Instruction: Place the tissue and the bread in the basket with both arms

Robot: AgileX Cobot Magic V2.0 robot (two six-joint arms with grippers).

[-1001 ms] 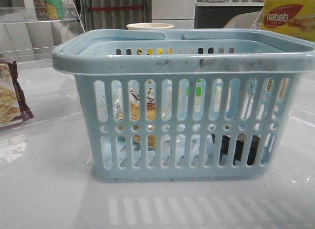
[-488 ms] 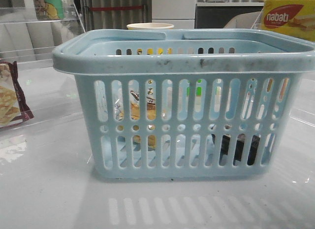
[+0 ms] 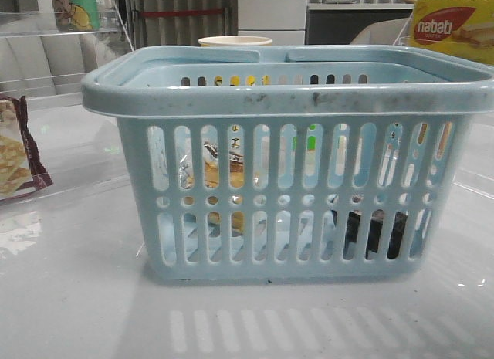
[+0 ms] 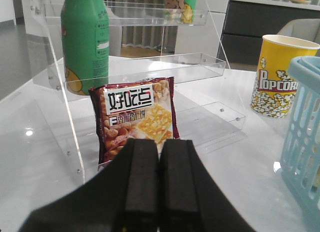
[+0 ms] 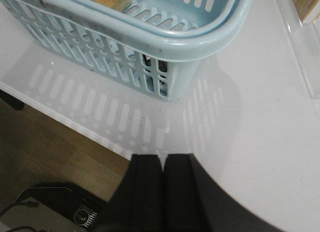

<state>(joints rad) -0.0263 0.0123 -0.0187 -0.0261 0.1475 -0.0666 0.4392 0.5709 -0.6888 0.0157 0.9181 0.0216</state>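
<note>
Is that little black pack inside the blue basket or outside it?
Inside. The small black soft tissue pack shows through the slots of the light-blue plastic basket, low in its right corner in the front view.

Bright, even light falls from above. The glossy worktop (image 3: 77,297) mirrors the basket (image 3: 285,96) slots as pale streaks, with small glare spots at left. In both wrist views the near tool fingers look soft and unfocused.

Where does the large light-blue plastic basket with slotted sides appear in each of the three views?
Front view: the light-blue slotted plastic basket fills the centre, standing on the white table.
Left wrist view: only its corner shows at the right edge, beside the yellow popcorn cup.
Right wrist view: one rounded corner fills the top.
Shared landmark: the white table.
</note>
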